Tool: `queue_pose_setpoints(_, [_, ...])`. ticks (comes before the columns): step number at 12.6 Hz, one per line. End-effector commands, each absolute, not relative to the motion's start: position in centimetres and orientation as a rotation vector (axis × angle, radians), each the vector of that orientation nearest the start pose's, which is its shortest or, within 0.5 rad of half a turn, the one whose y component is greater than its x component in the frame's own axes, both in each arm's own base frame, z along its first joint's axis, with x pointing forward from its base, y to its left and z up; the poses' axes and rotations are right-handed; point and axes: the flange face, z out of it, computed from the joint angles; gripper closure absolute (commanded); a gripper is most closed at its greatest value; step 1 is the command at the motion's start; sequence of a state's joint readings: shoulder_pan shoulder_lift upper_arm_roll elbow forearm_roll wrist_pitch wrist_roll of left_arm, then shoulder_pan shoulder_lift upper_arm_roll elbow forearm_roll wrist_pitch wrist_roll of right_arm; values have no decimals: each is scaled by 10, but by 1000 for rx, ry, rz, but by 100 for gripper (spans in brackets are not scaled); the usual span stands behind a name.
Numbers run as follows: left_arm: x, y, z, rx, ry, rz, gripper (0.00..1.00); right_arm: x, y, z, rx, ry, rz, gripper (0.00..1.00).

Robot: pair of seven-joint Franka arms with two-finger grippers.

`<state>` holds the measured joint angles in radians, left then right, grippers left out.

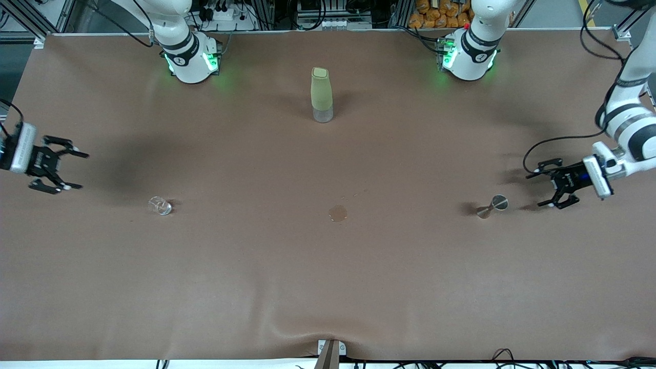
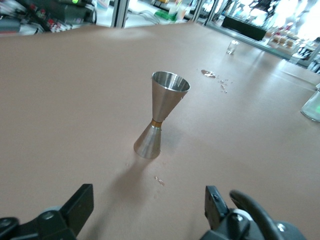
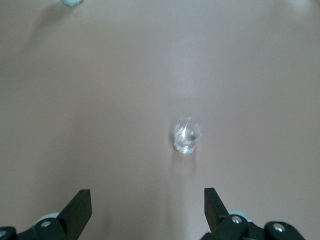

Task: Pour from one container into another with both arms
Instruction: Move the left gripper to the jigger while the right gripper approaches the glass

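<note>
The tiny clear glass cup [image 1: 160, 205] stands on the brown table toward the right arm's end; the right wrist view shows it too [image 3: 186, 135]. My right gripper [image 1: 77, 170] hovers open above the table beside the cup, well apart from it, with nothing between its fingers. The steel jigger [image 1: 491, 206] stands upright toward the left arm's end, and in the left wrist view [image 2: 163, 114] its open cone faces up. My left gripper [image 1: 535, 189] is open and empty, a short way from the jigger.
A tall olive-green bottle [image 1: 322, 95] with a clear base stands mid-table, nearer the robot bases. A small wet spill [image 1: 337, 213] marks the table's middle [image 1: 328, 277], between cup and jigger. The brown mat wrinkles at the front edge.
</note>
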<state>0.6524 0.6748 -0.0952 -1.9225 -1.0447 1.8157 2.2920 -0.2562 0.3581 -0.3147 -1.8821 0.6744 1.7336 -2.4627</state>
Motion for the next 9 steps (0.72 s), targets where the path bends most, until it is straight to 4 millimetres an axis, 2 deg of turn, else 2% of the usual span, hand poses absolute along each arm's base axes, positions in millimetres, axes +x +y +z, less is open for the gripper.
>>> queue_pose_setpoints(1, [526,228,106,1738,-1086,1075,2,526,-258,251,2340,2553,1176,0])
queue_pose_setpoints(3, [526,223,100,1666,-1131,1119,3,523,-252,209,2353,2536,1311,0])
queue_pose_setpoints(5, [537,207,98,1557,-1189,1189,5,521,-244,174,2299,2527,1459,0])
queue_pose_setpoints(8, [548,186,91,1475,-1214,1236,6,515,-238,139,2264,2508,1565,0])
queue_pose_setpoints(9, [556,177,87,1441,-1235,1263,6,514,-235,130,2236,2519,1593,0])
